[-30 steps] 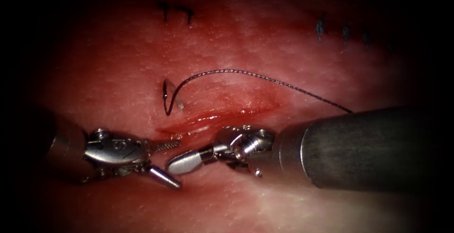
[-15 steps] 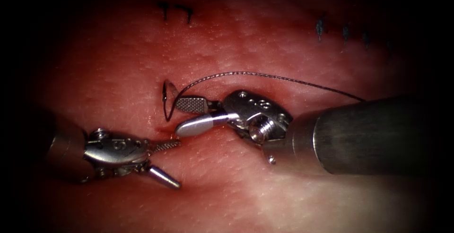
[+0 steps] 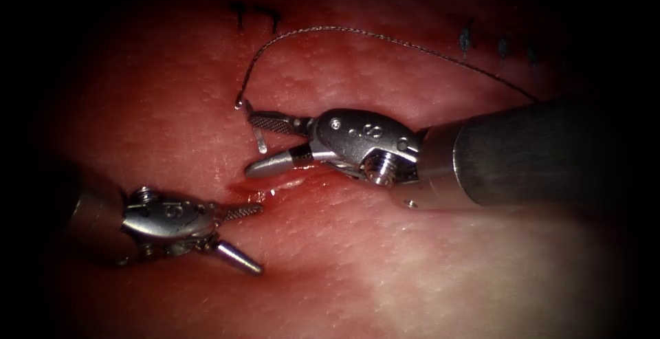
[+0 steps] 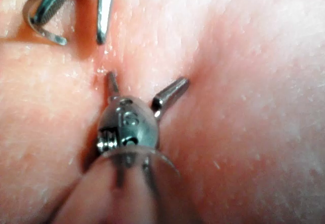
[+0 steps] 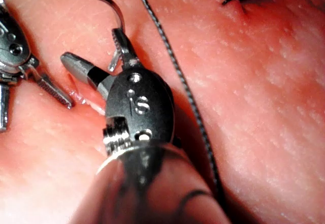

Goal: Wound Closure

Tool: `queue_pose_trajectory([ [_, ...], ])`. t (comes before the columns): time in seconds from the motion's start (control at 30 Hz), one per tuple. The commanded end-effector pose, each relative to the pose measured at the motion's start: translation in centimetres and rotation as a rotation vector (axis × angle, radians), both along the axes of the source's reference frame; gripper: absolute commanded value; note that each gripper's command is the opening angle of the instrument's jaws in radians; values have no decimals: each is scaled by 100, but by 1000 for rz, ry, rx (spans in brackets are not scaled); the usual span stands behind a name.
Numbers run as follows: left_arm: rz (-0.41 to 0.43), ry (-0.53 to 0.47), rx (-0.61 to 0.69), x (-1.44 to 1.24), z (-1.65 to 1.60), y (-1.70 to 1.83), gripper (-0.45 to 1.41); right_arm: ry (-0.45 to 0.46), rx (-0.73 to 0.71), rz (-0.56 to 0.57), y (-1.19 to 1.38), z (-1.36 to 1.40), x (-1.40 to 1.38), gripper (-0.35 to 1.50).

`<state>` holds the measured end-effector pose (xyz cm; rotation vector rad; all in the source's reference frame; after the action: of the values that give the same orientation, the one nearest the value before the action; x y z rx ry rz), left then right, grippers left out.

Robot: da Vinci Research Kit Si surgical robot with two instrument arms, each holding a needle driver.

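My right tool [image 3: 251,143] comes in from the right, jaws open, at the left end of the cut [image 3: 268,186]. The curved needle [image 3: 253,126] leans across its upper jaw, not clamped; its tail end points up and left. Whether its point sits in the tissue [image 3: 385,270] I cannot tell. The thread [image 3: 330,29] arcs from the tail up and over to the right. My left tool [image 3: 260,238] lies lower left of the cut, jaws open, holding nothing. In the right wrist view the needle [image 5: 118,16] hooks over the open right tool [image 5: 91,43]. In the left wrist view the left tool [image 4: 147,82] is spread over bare tissue.
Red fluid [image 3: 240,189] pools along the cut, just beyond the left tool's upper jaw. Dark marks sit on the tissue at the upper left [image 3: 256,16] and the upper right [image 3: 500,45]. The right shaft [image 3: 522,150] covers the cut's right part.
The right tool has moved up from below the cut to the needle, and its jaws have opened. The needle's tail and the thread have shifted upward. The left tool has stayed put.
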<state>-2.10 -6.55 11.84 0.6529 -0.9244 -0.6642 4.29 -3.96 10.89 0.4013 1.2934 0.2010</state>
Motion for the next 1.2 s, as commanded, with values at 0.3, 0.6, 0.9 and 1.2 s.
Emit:
queue_pose_trajectory([
  [0.3,1,0,4,-4,4,-11,76,-8,-37,9,23,-5,-7,141],
  [0.6,3,-2,5,-4,4,-11,76,41,-149,-114,21,-5,18,141],
  [0.9,2,-1,4,-5,5,-11,76,90,-338,-169,30,-6,25,140],
  [1.2,2,-1,4,-5,5,-11,76,122,-436,-175,35,-31,30,138],
])
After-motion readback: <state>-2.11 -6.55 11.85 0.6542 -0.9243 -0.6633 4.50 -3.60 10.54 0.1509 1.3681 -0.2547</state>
